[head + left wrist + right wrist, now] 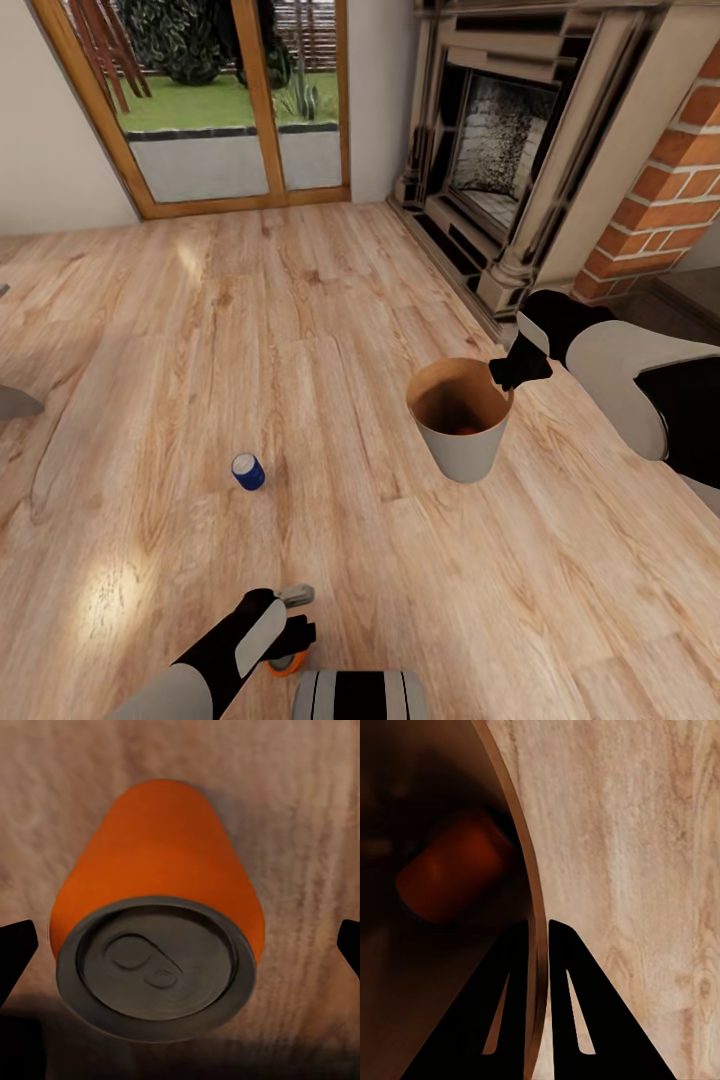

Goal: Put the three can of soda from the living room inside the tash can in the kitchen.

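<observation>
An orange can of soda (157,892) stands upright on the wood floor, grey top toward the camera. My left gripper (180,949) is open with a finger on each side of it, not touching. In the head view the same can (287,665) peeks out under the left gripper (293,642). A dark blue can (248,471) stands on the floor further ahead. My right gripper (517,372) is shut on the rim of the tash can (462,445), one finger inside and one outside (538,937). Another orange can (454,874) lies inside the bin (521,855).
This is the living room. The brick fireplace (690,190) with its beige surround (500,150) stands at the right, close behind the bin. Wood-framed glass doors (235,100) are at the back. My base (360,696) shows at the lower edge. Open plank floor stretches to the left.
</observation>
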Robot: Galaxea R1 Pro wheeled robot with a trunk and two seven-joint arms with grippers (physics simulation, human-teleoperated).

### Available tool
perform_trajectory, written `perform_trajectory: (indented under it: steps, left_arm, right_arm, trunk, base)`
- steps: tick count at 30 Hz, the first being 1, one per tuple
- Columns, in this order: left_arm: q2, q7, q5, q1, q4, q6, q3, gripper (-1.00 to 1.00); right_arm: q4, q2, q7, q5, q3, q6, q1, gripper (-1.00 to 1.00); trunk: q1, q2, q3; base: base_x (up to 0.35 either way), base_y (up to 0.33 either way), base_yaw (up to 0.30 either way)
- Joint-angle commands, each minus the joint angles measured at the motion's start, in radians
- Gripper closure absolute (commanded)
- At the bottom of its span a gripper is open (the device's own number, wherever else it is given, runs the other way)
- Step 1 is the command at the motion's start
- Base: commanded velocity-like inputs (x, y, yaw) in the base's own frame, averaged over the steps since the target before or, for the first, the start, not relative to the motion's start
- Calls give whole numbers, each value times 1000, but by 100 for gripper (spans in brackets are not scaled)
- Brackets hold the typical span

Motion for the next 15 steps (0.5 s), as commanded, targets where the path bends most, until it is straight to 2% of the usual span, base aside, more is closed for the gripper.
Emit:
perform_trajectory:
  steps: [1,13,14,15]
  left_arm:
    - [0,-4,0,0,1,0,0,-100]
    - [-1,-8,-2,1,0,-19,4,-100]
    - [-1,-8,-2,1,1,-20,4,100]
    - [0,-8,-1,1,1,-20,4,100]
  right_arm:
    - [0,0,5,-11,-8,1,0,100]
    - [0,-1,5,-12,-8,1,0,100]
    - [0,-1,5,-12,-8,1,0,100]
    - [0,-1,5,-12,-8,1,0,100]
  trunk:
    - [0,0,0]
    - [0,0,0]
    - [0,0,0]
    - [0,0,0]
  base:
    - [0,0,0]
    - [0,0,0]
    - [0,0,0]
    - [0,0,0]
